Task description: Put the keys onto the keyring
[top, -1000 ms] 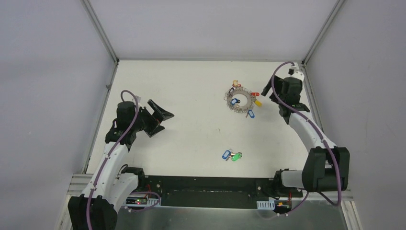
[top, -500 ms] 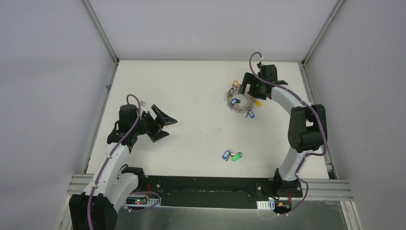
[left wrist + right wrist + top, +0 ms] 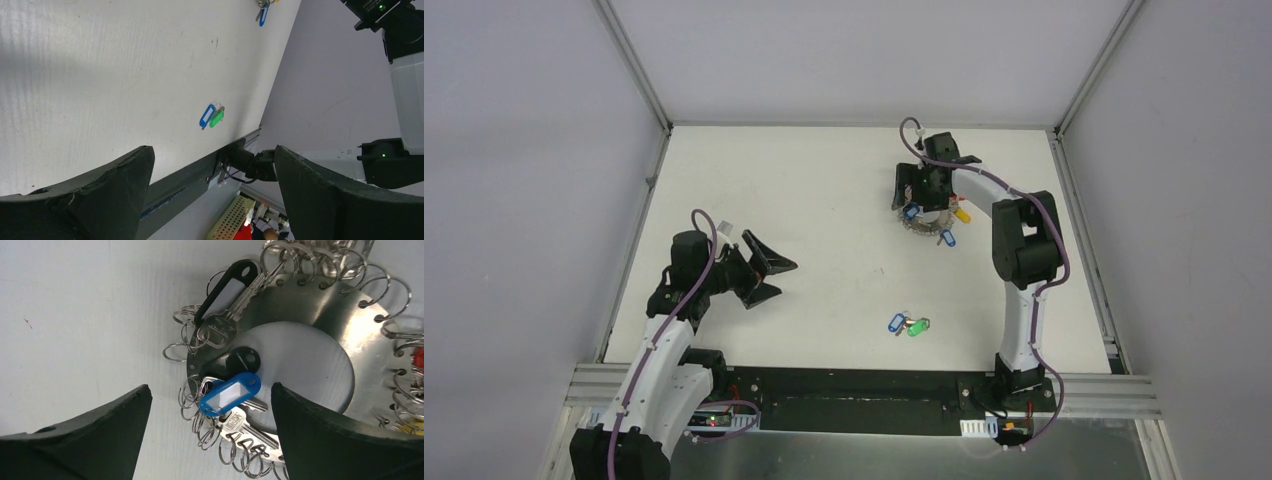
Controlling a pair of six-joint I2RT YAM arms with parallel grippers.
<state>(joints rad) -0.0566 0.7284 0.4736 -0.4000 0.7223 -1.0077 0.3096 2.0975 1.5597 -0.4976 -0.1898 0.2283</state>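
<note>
We see a white table (image 3: 824, 200) with both arms on it. The left gripper (image 3: 784, 280) hangs over the left side of the table, its two fingers spread wide with nothing between them. The right gripper (image 3: 924, 190) stands over the keyring (image 3: 310, 310) right of the middle, toward the far side of the table, its fingers also spread wide and holding nothing; whether they touch the ring we cannot tell. The keyring is a flat silvery ring with holes along its rim, and each hole carries a small wire loop. From above, the gripper covers the far half of it, and in the right wrist view it is cut off at the right and lower edges. Among the things on its loops are a key with a black tag (image 3: 227, 285), a key with a blue tag (image 3: 230, 392), a red tag (image 3: 417, 360) and a yellow tag (image 3: 410, 425), the last two seen only in part. The keys (image 3: 909, 325) lie loose on the table near its near edge, a little right of the middle, well apart from the keyring and from both grippers. Their blue tag (image 3: 207, 115) and green tag (image 3: 216, 118) lie side by side with a small gap between them. The white label windows of the black and blue tags on the ring look blank. The key under that blue tag has engraved characters (image 3: 245, 445), which we cannot read with certainty.
</note>
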